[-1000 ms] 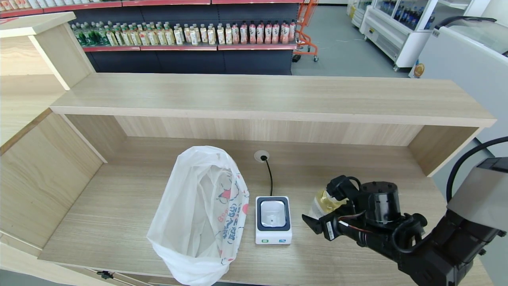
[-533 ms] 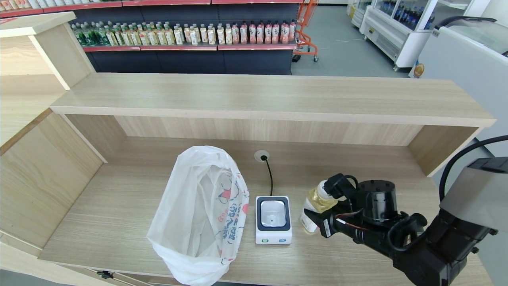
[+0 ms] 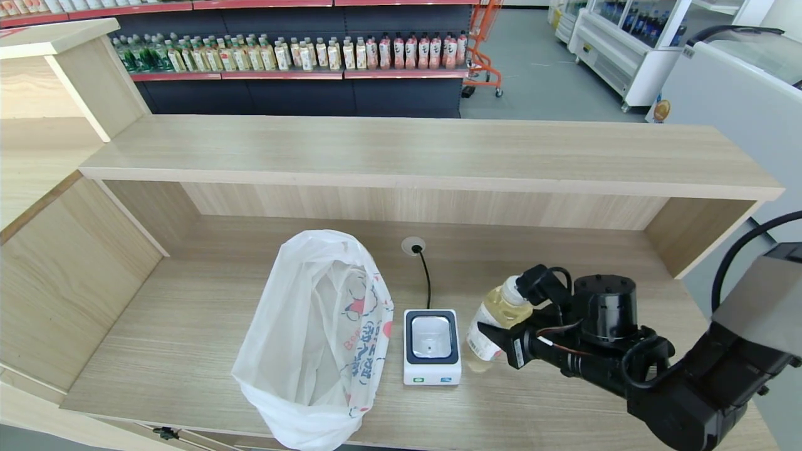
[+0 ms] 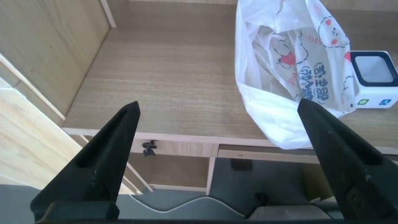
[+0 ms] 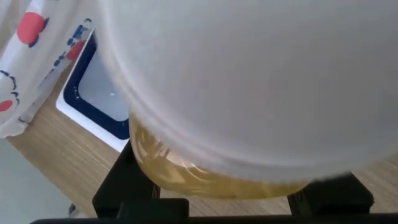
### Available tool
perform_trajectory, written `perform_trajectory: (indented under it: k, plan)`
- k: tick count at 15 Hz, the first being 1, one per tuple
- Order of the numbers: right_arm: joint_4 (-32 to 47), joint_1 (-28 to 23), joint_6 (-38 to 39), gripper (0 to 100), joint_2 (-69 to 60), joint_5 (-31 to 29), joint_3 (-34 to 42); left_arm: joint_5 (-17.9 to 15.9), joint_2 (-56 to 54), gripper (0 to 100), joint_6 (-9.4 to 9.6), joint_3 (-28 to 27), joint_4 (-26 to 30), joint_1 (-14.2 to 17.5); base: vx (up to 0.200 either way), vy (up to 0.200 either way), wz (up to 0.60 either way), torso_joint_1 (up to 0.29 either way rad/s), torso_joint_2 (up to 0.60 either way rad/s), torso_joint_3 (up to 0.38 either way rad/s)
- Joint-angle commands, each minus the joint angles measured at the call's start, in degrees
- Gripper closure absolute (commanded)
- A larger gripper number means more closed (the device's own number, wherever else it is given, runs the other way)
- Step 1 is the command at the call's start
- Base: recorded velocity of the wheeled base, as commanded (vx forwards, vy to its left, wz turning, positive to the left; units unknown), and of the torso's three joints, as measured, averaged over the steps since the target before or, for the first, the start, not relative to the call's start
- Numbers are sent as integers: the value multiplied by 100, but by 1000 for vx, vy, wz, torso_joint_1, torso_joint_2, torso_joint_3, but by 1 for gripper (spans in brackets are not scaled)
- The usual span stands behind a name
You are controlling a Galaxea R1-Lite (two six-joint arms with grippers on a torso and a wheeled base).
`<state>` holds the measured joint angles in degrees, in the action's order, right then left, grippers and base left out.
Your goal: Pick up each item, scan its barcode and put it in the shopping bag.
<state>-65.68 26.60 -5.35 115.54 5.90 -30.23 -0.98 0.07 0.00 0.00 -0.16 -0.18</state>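
**Desk:** What is in the right claw [image 3: 517,319]?

**Photographer:** A clear bottle [image 3: 497,315] of yellowish liquid with a white cap and white label. The claw pinches it from both sides and holds it tilted just beside the scanner [image 3: 431,346], on the scanner's right.

**Desk:** And the shopping bag [image 3: 319,338]?

**Photographer:** White plastic with red cartoon print, it stands on the wooden counter [image 3: 188,326] just left of the scanner. Its mouth gapes open, showing pale crumpled folds inside.

**Desk:** The left claw [image 4: 217,162]?

**Photographer:** Its fingers are spread wide and grip nothing. It hangs above the counter's front edge, near the bag

**Desk:** Anything else?

**Photographer:** A black cable [image 3: 425,270] runs from the scanner to a round port in the counter
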Motion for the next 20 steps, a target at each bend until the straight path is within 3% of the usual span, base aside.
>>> perform_trajectory:
  k: [1, 5, 10, 15, 20]
  plan:
    - [390, -269, 69, 100, -691, 430, 0, 1, 1, 0, 0, 0, -2, 1, 0, 0, 0, 0, 0, 0]
    - [1101, -726, 69, 100, -1420, 1818, 44, 1, 1, 0, 0, 0, -2, 1, 0, 0, 0, 0, 0, 0]
    - [2314, -507, 69, 100, -2220, 3453, 140, 1, 1, 0, 0, 0, -2, 1, 0, 0, 0, 0, 0, 0]
    - [2657, 29, 140, 100, -2370, 3936, 9, 1, 1, 0, 0, 0, -2, 1, 0, 0, 0, 0, 0, 0]
    - [2736, 478, 228, 100, -2308, 3945, -132, 1, 1, 0, 0, 0, -2, 1, 0, 0, 0, 0, 0, 0]
